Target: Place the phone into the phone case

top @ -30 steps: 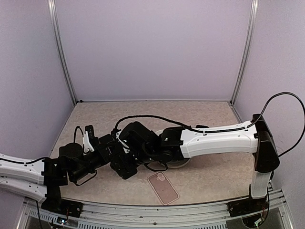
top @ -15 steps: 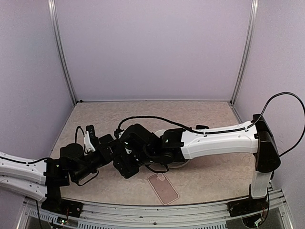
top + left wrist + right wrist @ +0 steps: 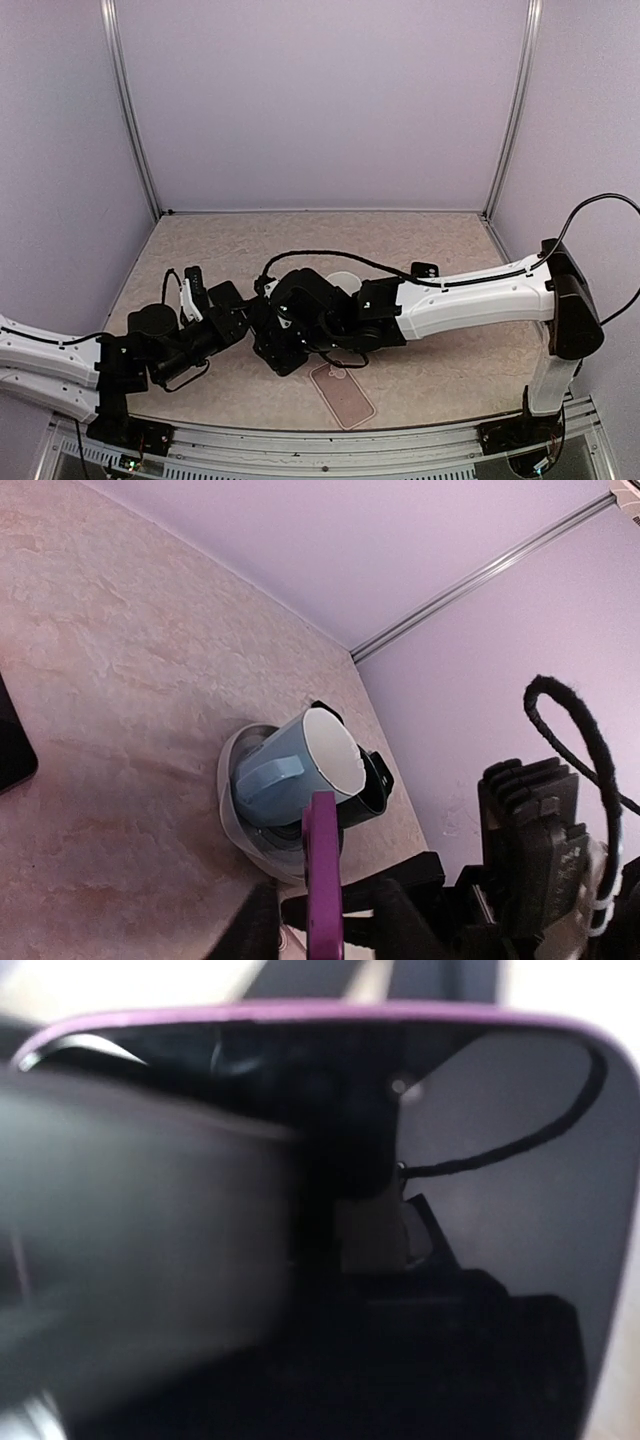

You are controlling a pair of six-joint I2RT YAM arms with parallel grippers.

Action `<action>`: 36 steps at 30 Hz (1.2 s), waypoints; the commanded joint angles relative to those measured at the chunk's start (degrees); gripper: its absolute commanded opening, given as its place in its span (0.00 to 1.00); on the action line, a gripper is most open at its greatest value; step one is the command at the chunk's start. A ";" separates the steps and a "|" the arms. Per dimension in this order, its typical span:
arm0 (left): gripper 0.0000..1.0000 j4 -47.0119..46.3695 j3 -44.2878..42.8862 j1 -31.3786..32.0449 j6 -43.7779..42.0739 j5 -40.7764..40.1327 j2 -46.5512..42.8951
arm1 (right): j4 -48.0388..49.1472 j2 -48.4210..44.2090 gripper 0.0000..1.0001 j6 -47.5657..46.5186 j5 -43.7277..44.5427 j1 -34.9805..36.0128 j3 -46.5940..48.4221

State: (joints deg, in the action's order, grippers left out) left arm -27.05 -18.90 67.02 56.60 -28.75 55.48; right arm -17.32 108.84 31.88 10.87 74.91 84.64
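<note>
walls (image 3: 320,100): plain lilac | corner posts (image 3: 130,110): silver metal | tabletop (image 3: 430,245): beige, marbled | light: even

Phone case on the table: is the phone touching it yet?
Apart. The top external view shows the phone case lying flat and empty on the table, nothing on it; the phone shows edge-on close to the left wrist camera instead.

No readable text, labels, brand marks or numbers, nothing legible on phone (image 3: 322,880) or phone case (image 3: 342,394)
</note>
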 commanded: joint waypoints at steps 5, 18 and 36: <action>0.99 8.34 -1.88 0.65 -0.53 -4.02 -0.49 | -1.55 -9.66 0.31 1.34 7.10 -0.22 -15.54; 0.99 11.57 -4.48 0.39 -0.35 -3.92 4.36 | -0.19 -10.33 0.30 6.52 16.63 5.23 -25.25; 0.99 12.22 -5.28 -0.40 -0.72 -2.95 5.74 | -7.13 -4.78 0.31 18.53 11.96 5.96 -21.09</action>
State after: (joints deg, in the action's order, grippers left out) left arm -15.73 -22.94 66.89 56.51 -31.99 61.17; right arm -21.74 103.96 47.27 22.76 80.66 61.95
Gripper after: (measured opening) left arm 0.988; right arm 0.747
